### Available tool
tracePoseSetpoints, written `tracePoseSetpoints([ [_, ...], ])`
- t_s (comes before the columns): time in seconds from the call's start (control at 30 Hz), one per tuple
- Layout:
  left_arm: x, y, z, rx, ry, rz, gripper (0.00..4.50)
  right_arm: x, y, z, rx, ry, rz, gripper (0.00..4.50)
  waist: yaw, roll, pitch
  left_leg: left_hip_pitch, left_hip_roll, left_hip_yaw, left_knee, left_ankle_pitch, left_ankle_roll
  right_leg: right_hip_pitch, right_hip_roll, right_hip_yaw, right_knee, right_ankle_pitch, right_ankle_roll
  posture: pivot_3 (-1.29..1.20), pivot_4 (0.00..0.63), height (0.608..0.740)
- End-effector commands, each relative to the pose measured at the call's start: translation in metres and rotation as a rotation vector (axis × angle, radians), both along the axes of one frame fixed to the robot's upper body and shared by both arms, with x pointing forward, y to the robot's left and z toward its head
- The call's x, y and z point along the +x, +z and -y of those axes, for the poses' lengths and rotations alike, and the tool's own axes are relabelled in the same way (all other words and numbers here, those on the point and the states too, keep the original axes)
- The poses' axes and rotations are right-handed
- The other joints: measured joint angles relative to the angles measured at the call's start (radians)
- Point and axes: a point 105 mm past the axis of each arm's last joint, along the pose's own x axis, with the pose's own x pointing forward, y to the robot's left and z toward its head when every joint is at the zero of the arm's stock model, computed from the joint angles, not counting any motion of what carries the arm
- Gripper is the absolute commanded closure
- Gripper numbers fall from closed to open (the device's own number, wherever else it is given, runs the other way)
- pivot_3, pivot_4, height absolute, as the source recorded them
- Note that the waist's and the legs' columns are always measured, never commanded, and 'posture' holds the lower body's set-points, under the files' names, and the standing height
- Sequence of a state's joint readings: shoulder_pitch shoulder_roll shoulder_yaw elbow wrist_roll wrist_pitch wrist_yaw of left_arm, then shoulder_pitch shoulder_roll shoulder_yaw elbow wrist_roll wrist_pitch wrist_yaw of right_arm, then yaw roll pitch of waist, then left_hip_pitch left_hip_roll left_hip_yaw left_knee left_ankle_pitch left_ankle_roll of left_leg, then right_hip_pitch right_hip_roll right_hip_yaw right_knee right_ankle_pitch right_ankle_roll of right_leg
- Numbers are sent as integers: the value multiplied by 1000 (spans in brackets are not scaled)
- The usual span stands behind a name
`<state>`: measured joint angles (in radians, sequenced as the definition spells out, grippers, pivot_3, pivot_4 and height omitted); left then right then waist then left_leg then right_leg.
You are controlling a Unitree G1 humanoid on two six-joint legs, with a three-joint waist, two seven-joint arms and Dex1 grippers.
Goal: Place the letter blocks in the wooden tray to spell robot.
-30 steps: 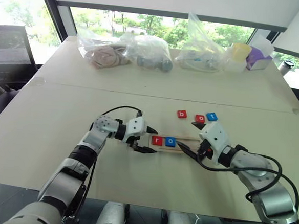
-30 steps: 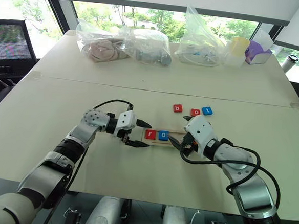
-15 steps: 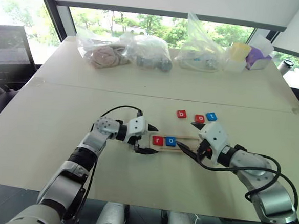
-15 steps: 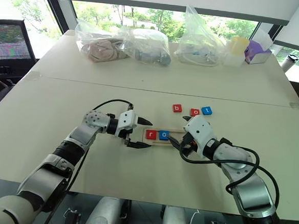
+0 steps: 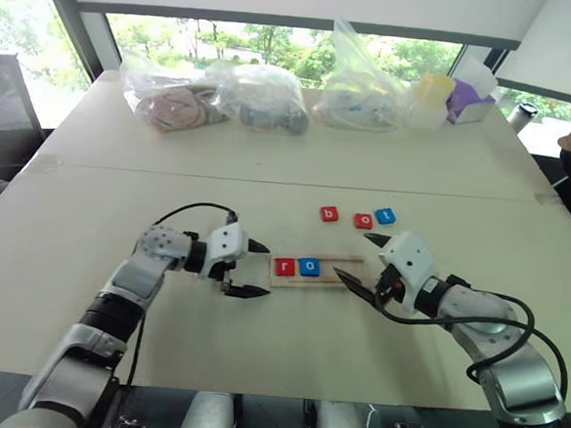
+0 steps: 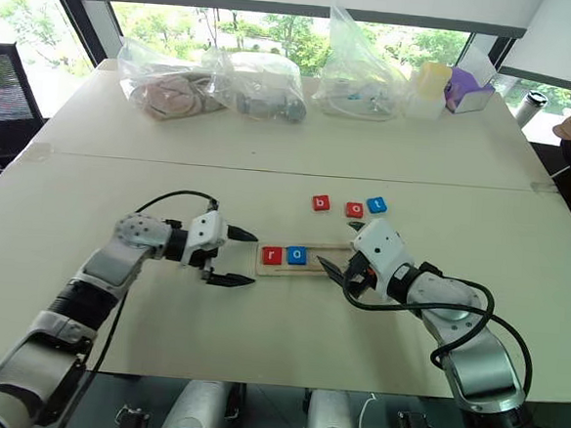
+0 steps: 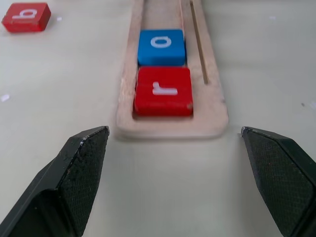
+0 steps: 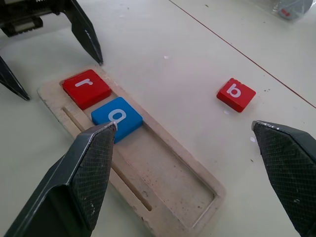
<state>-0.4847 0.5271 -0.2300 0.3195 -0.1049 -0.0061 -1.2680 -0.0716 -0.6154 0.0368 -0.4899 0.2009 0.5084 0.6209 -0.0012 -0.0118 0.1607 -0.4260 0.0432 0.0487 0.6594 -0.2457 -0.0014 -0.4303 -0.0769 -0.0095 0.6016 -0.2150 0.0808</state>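
Pale table (image 5: 257,339), wooden tray (image 5: 345,280) far end hidden by right gripper (image 5: 362,263) (jaws released), left gripper (image 5: 252,269) jaws released

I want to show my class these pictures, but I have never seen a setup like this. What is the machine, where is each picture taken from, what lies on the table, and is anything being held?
This is a humanoid robot with two arms, each ending in a two-fingered black tool. Two pictures come from cameras on its head, looking down over the arms. The other two come from cameras on each wrist, looking along that tool's fingers.

On the pale table lies a long pale-wood tray holding a red square "r" tile and a blue "o" tile. A red "b" tile, a red "o" tile and a blue "t" tile lie loose beyond it. Clear plastic bags sit at the far edge.

The left tool and right tool are both open and hold nothing.
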Motion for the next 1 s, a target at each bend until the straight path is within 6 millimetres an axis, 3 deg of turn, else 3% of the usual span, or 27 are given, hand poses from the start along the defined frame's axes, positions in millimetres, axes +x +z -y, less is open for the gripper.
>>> tracePoseSetpoints([
  [0.03, 2, 14, -15, -11, 45, 30, 32, 2, 12, -6, 13, 31, 49, 0, -1, 0, 0, 0, 0, 0, 0, 0, 0, 0, 0, 0, 1, 0, 0, 0, 150, 740],
  [0.23, 5, 42, -45, -81, 190, 64, 32, 14, 20, -14, 92, 0, 53, 0, -9, -1, 2, -1, 1, 1, -2, 0, 0, -2, 0, 0, 2, 0, 0, 0, 150, 740],
  [0.47, -14, 69, -44, -224, 266, 29, 32, 53, 28, -17, 197, -185, 9, 0, -12, 0, 2, -1, 2, 3, -2, 0, 0, -3, 0, 1, 2, 0, 0, 0, 150, 740],
  [0.7, -24, 72, -37, -260, 311, 29, 32, 81, 29, -47, 298, -289, -97, 0, -13, 0, 2, 0, 2, 3, -3, 0, 0, -6, 0, 1, 8, 0, 0, 0, 150, 740],
  [1.0, -29, 71, -36, -266, 339, 43, 32, 106, 7, -55, 263, -455, -181, 0, -16, 0, 2, 0, 2, 3, -4, 2, -2, -10, 1, 1, 13, 0, 0, 0, 150, 740],
])
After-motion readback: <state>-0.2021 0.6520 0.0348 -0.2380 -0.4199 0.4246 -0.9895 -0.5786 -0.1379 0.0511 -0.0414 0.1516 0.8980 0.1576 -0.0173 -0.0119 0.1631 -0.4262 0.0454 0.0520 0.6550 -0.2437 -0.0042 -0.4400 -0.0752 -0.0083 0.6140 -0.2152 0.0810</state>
